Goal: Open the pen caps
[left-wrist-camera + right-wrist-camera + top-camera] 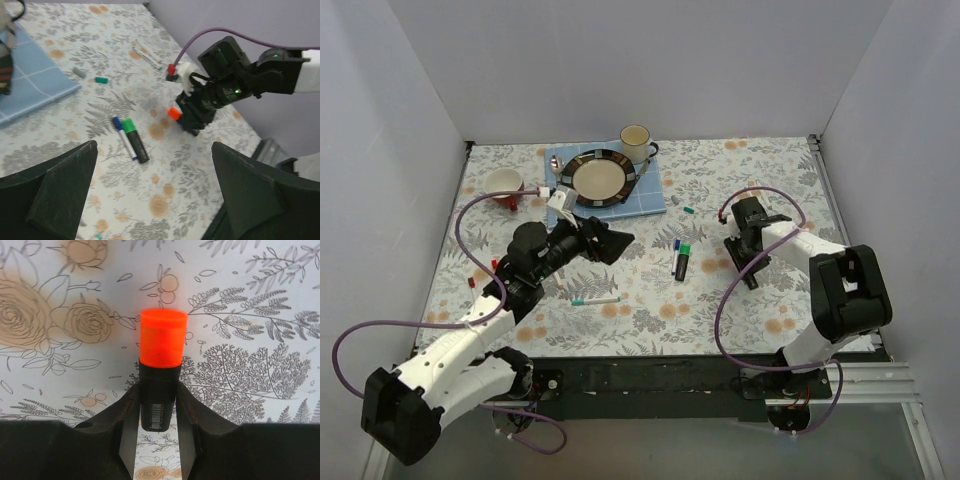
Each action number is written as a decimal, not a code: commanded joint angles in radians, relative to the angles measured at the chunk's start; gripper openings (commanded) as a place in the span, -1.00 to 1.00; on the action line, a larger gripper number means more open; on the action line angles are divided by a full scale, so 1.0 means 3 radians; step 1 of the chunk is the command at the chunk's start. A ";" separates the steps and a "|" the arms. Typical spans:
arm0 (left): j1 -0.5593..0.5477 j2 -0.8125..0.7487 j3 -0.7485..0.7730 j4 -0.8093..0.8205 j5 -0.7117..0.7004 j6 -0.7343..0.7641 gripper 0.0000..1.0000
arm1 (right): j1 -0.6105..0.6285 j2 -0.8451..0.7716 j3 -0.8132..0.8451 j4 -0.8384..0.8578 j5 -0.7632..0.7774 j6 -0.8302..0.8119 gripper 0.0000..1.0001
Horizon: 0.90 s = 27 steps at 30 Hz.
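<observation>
Floral table (770, 180), one green-capped marker (681, 265), one orange-capped marker (159, 370) in right gripper (158, 391)

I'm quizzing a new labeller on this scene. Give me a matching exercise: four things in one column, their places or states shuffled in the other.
1. orange-capped marker
2. green-capped marker
3. teal cap
4. left gripper

A. open, empty
B. held in the right gripper
C. lying beside the blue-capped pen
D. loose near the blue cloth

Pairs: 1-B, 2-C, 3-D, 4-A

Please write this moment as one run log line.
left gripper: open, empty | right gripper: shut on black marker | orange cap: on
</observation>
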 commanded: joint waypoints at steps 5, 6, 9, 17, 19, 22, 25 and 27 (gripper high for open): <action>-0.0008 0.0803 -0.1094 0.2371 0.0719 -0.2458 0.85 | 0.0003 -0.0448 -0.0207 0.0271 -0.1152 -0.0862 -0.97; -0.0058 0.1089 -0.1105 0.2502 0.0730 -0.2563 0.78 | 0.0008 -0.0505 -0.0202 0.0251 -0.1386 -0.0924 -0.97; -0.0262 0.1428 -0.0886 0.2693 0.0638 -0.2615 0.75 | 0.0014 -0.0730 -0.0207 0.0240 -0.1816 -0.1134 -0.97; -0.0693 0.2220 -0.0231 0.2427 0.0020 -0.2579 0.69 | 0.0009 -0.1155 -0.0288 0.0174 -0.2498 -0.1364 -0.97; -0.0810 0.2328 -0.0114 0.2325 -0.0123 -0.2574 0.67 | 0.0008 -0.1210 -0.0283 0.0169 -0.2569 -0.1369 -0.97; -0.0938 0.2518 0.0071 0.2217 -0.0313 -0.2569 0.55 | 0.0008 -0.1241 -0.0294 0.0169 -0.2631 -0.1369 -0.97; -0.1041 0.2651 0.0219 0.2115 -0.0487 -0.2533 0.49 | 0.0003 -0.1267 -0.0294 0.0158 -0.2687 -0.1369 -0.97; -0.1127 0.2717 0.0357 0.1957 -0.0634 -0.2431 0.48 | -0.0002 -0.1267 -0.0289 0.0158 -0.2723 -0.1364 -0.97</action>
